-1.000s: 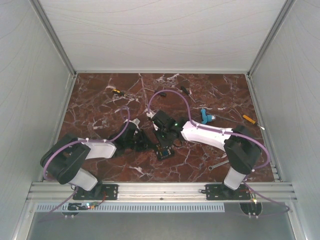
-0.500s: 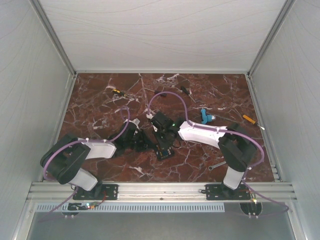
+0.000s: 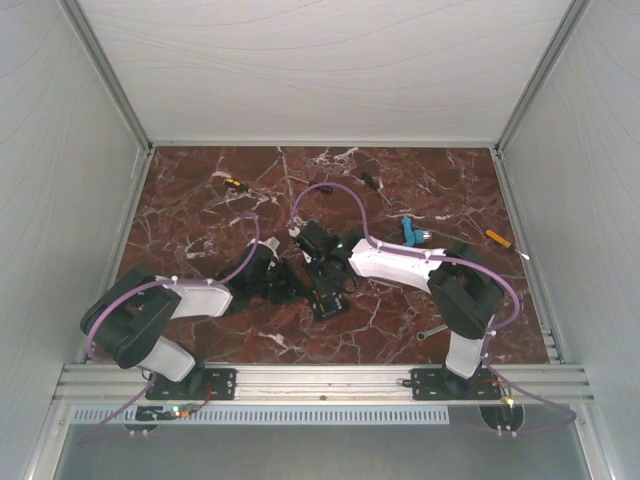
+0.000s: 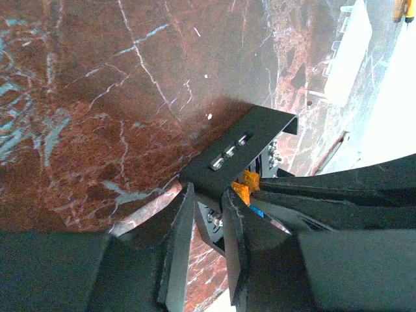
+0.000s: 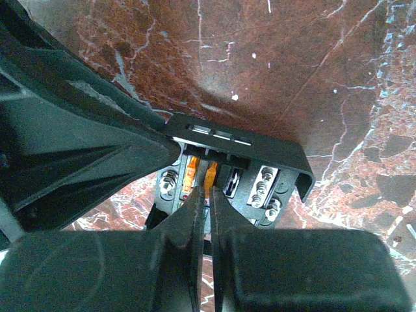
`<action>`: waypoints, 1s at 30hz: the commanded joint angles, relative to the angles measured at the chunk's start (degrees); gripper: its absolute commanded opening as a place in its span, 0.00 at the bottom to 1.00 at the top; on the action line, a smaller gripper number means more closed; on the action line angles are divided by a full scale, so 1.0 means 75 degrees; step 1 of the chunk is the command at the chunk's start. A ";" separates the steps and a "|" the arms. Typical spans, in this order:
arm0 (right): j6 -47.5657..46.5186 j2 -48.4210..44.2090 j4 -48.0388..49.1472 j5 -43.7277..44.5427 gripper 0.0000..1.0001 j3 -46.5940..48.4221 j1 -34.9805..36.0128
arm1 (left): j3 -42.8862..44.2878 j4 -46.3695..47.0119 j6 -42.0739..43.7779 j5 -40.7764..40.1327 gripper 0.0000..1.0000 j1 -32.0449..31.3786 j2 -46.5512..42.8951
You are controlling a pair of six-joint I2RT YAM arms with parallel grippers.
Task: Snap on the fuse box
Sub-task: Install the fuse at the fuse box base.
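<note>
The left gripper [image 4: 208, 194] pinches the fuse box [image 4: 250, 130] wall. The right gripper [image 5: 207, 196], fingers nearly pressed together, meets an orange fuse [image 5: 210, 174] inside the box.

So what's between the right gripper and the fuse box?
Nothing; the right wrist view shows the right gripper with its tips inside the fuse box, at an orange fuse.

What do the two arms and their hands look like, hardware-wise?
Both are alike: the left arm and right arm have white link shells and bulky black joints. A purple cable loops along each. Left hand and right hand: matte black, two flat tapered fingers. No markings visible.
</note>
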 commanded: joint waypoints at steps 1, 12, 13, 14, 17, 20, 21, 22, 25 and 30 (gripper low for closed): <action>-0.0351 0.1377 0.0038 0.0778 0.00 -0.0730 -0.0056 | -0.0049 0.0158 -0.0067 -0.0048 0.23 -0.0037 0.0012; -0.1289 -0.0634 0.0751 -0.0235 0.15 -0.0231 -0.0007 | -0.0582 -0.0135 -0.0320 -0.0451 0.23 0.0071 -0.0503; -0.1363 -0.0727 0.0739 -0.0335 0.18 -0.0177 -0.0008 | -0.0618 -0.0180 -0.0340 -0.0504 0.22 0.0073 -0.0588; -0.1404 -0.0832 0.0728 -0.0387 0.20 -0.0130 -0.0023 | -0.0653 -0.0243 -0.0366 -0.0549 0.23 0.0082 -0.0685; -0.1487 -0.1184 0.0785 -0.0411 0.27 -0.0079 -0.0149 | -0.0776 -0.0444 -0.0464 -0.0757 0.23 0.0078 -0.1019; -0.1555 -0.1523 0.1076 -0.0449 0.36 -0.0171 -0.0479 | -0.0895 -0.0641 -0.0582 -0.0974 0.25 0.0077 -0.1370; -0.1582 -0.1591 0.1158 -0.0521 0.39 -0.0176 -0.0631 | -0.0924 -0.0708 -0.0602 -0.1037 0.25 0.0077 -0.1477; -0.1612 -0.1646 0.1252 -0.0554 0.42 -0.0175 -0.0801 | -0.0933 -0.0790 -0.0620 -0.1078 0.26 0.0077 -0.1639; -0.1676 -0.1629 0.1731 -0.0514 0.47 -0.0226 -0.1380 | -0.0975 -0.0991 -0.0638 -0.1208 0.28 0.0078 -0.1949; -0.1753 -0.1083 0.2465 -0.0257 0.53 -0.0151 -0.2171 | -0.0957 -0.1243 -0.0546 -0.1350 0.42 0.0094 -0.2425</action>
